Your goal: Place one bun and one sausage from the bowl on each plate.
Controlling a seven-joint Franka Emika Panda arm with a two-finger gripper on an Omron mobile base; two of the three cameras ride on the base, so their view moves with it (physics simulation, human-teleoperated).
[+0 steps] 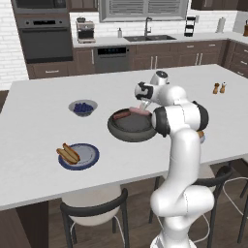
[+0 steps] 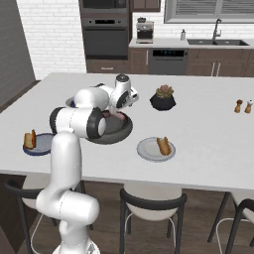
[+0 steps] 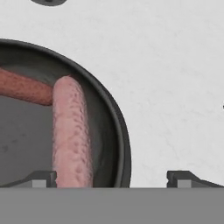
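The bowl (image 1: 131, 127) stood on the white table (image 1: 38, 131) near its middle, holding two sausages against its far wall. In the hand view the pale pink sausage (image 3: 71, 135) lay with its long axis running from the bottom edge upward along the inner wall of the bowl (image 3: 114, 127), its upper end butting against the end of a darker red sausage (image 3: 24, 87) that ran off to the left; the two lay roughly at right angles there. The gripper (image 3: 111, 178) hung over the bowl's rim with its jaws spread wide and the pink sausage between them, one fingertip (image 3: 41, 178) over the bowl beside the pink sausage, the other over bare table. The blue-rimmed plate (image 1: 80, 156) sat nearer the table's front edge, carrying a bun. The light grey plate (image 2: 155, 149) lay on the bowl's other side with a bun (image 2: 163, 145) on it. A small bowl of blue berries (image 1: 83, 107) stood near the large bowl, a potted plant (image 2: 163, 97) beyond it, and salt and pepper shakers (image 1: 219, 88) close together.
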